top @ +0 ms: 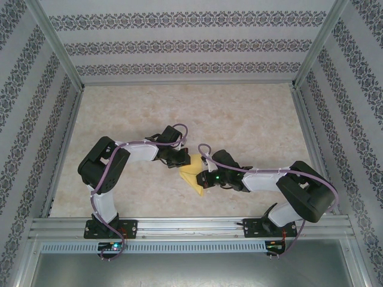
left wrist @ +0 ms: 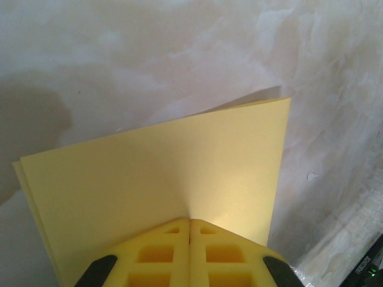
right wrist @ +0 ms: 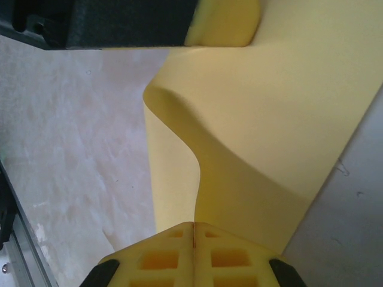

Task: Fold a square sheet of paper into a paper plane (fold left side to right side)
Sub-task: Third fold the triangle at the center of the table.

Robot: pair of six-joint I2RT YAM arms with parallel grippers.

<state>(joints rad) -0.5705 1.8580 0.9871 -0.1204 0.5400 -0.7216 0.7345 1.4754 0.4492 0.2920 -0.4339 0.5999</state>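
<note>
Beige marbled table (top: 239, 113) with the square sheet of paper (top: 194, 177) folded near its front middle

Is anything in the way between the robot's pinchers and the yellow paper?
No, nothing visible is in the way. The left gripper and the right gripper are each shut right on the square sheet of paper. Each pinches an edge of it, and the paper curls between them.

Square sheet of paper (right wrist: 269, 119), top and right edges beyond the frame.
</note>
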